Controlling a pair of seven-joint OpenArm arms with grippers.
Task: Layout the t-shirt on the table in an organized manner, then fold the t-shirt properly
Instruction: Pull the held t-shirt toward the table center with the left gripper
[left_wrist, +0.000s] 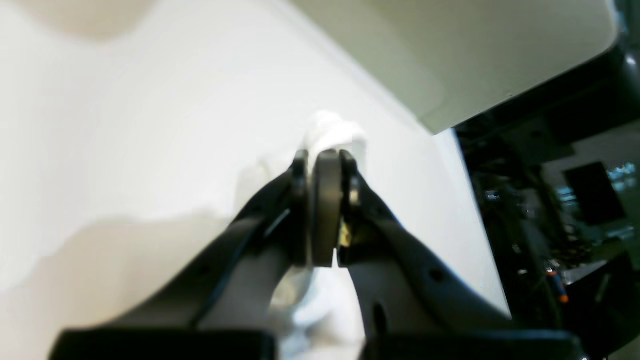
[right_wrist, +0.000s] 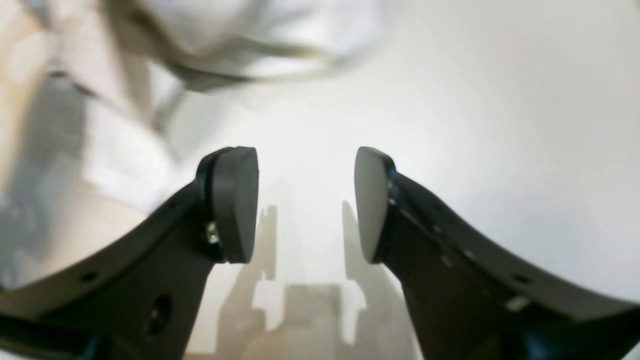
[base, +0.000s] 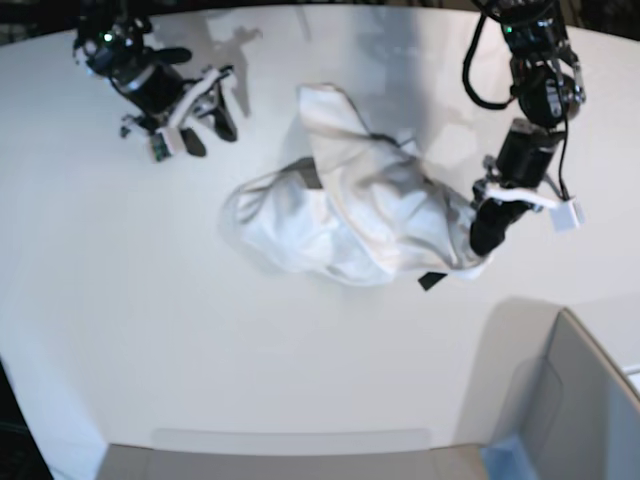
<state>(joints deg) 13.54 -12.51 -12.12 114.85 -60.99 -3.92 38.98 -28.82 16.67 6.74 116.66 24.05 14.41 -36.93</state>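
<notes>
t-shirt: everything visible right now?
The t-shirt is white cloth, crumpled in a loose heap mid-table, not spread out. No print shows. One end points toward the far edge; a small dark tag sticks out at its near edge. The left gripper is shut on its edge; the right gripper is open, apart.

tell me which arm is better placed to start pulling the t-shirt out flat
Left. Its gripper is already shut on an edge of the crumpled t-shirt, so it can drag that side out. The right gripper has its jaws open over the bare table, apart from the cloth.
</notes>
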